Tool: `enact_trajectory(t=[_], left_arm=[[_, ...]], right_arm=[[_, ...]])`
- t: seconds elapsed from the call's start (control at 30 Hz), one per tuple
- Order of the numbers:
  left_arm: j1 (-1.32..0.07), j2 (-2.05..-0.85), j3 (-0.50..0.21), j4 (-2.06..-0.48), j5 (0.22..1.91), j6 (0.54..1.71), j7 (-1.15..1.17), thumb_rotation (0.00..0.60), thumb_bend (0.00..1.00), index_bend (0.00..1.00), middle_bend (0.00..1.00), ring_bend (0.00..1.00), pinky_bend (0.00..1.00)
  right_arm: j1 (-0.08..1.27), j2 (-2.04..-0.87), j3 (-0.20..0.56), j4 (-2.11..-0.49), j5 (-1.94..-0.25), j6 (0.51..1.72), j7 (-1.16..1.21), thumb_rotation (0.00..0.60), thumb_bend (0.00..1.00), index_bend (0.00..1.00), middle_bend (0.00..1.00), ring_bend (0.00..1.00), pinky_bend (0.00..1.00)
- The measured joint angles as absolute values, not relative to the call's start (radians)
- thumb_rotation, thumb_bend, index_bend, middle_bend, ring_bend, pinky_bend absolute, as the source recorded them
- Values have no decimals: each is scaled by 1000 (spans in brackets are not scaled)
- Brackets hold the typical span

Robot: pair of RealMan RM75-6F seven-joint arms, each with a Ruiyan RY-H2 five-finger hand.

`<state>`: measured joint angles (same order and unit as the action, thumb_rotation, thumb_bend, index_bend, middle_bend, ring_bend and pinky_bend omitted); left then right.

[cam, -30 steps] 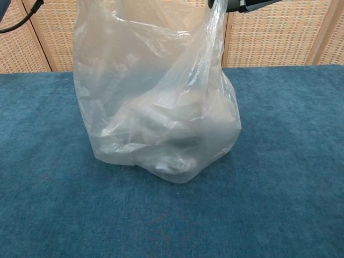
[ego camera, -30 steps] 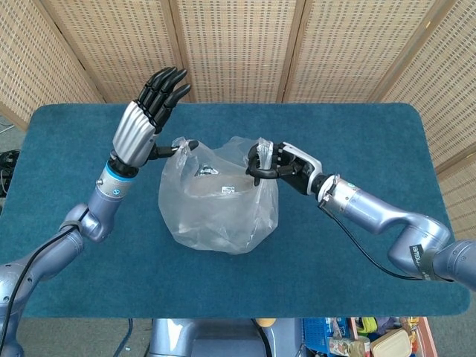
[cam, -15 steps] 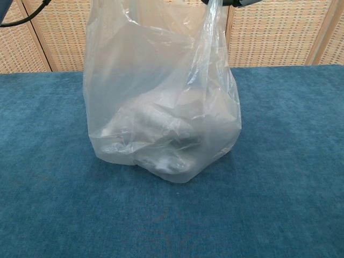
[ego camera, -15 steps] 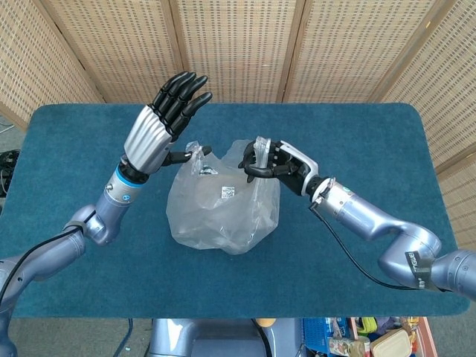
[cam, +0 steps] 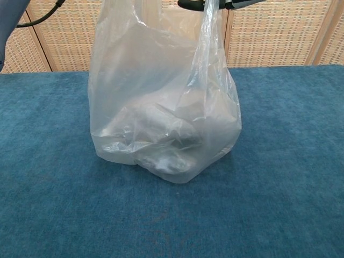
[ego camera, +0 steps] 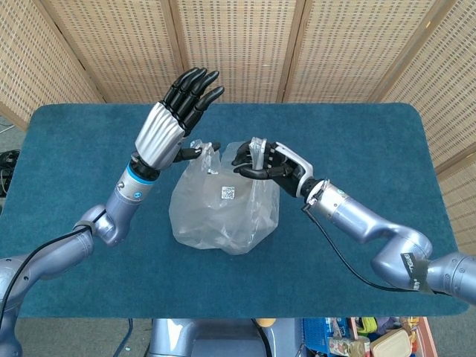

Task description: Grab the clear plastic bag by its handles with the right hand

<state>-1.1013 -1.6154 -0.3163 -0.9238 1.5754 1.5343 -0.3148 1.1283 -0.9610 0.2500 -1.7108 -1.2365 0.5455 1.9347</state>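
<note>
A wide band of bare blue table (ego camera: 349, 282) runs along the near edge, with open cloth to the left and right as well. Near the table's middle stands the clear plastic bag (ego camera: 223, 212), its bottom resting on the cloth and its sides drawn upward (something pale and crumpled sits inside). The right hand (ego camera: 264, 160) reaches in from the right and grips the bag's right handle (ego camera: 257, 148) with curled fingers. Just left of it, the left hand (ego camera: 175, 115) holds the left handle (ego camera: 207, 151) looped over its thumb while its other fingers point up, spread. Beyond the far table edge stands a woven folding screen (ego camera: 238, 44).
</note>
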Motion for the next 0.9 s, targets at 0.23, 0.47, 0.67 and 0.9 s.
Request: enact_trajectory(t=[0.23,0.47,0.67,0.9], left_arm=[[-1131,-1636,-323,-935,1567,1492,-310,600,40,0,0,0,73],[-1169,-1659,-344,-937,1551,1450,-281,600,39,0,0,0,73],[-1198,-1668,-362,-935,1547,1437,-247,600,40,0,0,0,73],[-1211,-1667,-364,-947,1549,1428,-218,600,41,0,0,0,73]], right_arm=[[1092,-985,305,-1701,-1233,507,1909,600,0,442,482,315,262],[1058,-1012,360,-1694,-1231,483,1883,600,0,440,481,311,255],[1039,-1023,391,-1694,-1233,453,1860,600,0,440,481,311,256],[1012,-1039,433,-1698,-1233,436,1842,600,0,440,481,309,255]])
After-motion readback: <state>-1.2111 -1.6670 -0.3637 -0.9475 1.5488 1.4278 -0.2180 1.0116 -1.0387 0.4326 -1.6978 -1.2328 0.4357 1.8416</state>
